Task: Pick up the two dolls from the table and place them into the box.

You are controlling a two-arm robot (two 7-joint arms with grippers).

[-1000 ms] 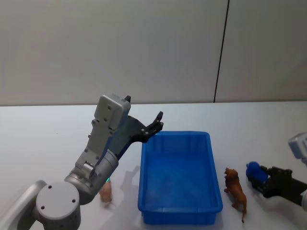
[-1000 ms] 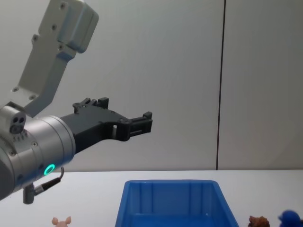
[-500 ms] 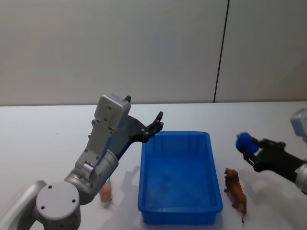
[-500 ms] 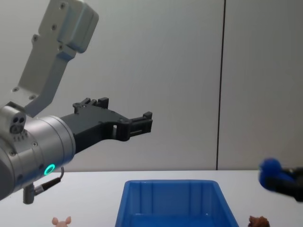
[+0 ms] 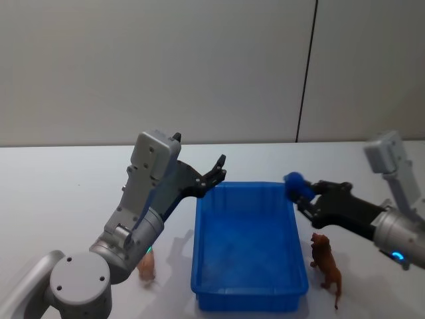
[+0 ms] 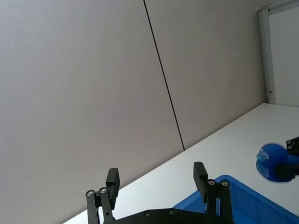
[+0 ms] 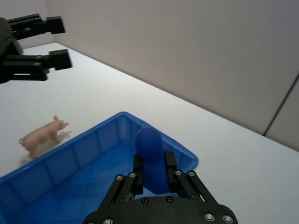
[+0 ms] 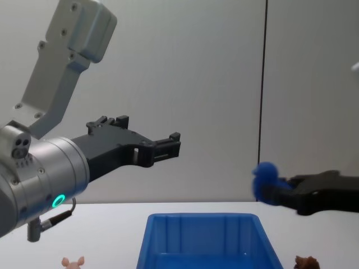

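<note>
wrist view shows right hand [image 7: 154,161] gripping blue toy [image 7: 149,140] above box [image 7: 93,139] rim; left hand [image 5: 219,168] gapes aloft.

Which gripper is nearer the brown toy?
Right. The right gripper, gripping a blue object, hangs over the box rim beside the brown toy; the left gripper at its far-left corner.

box [image 5: 243,185]: glossy plastic — ribbed walls | table [image 5: 66,193]: matt, smooth | left gripper [image 6: 156,173]: matt plastic | blue toy [image 7: 148,154]: matt

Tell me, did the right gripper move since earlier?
Yes. The right gripper, shut on a blue toy, rose from beside the brown doll toward the blue box's far right corner. The left gripper hangs open.
</note>
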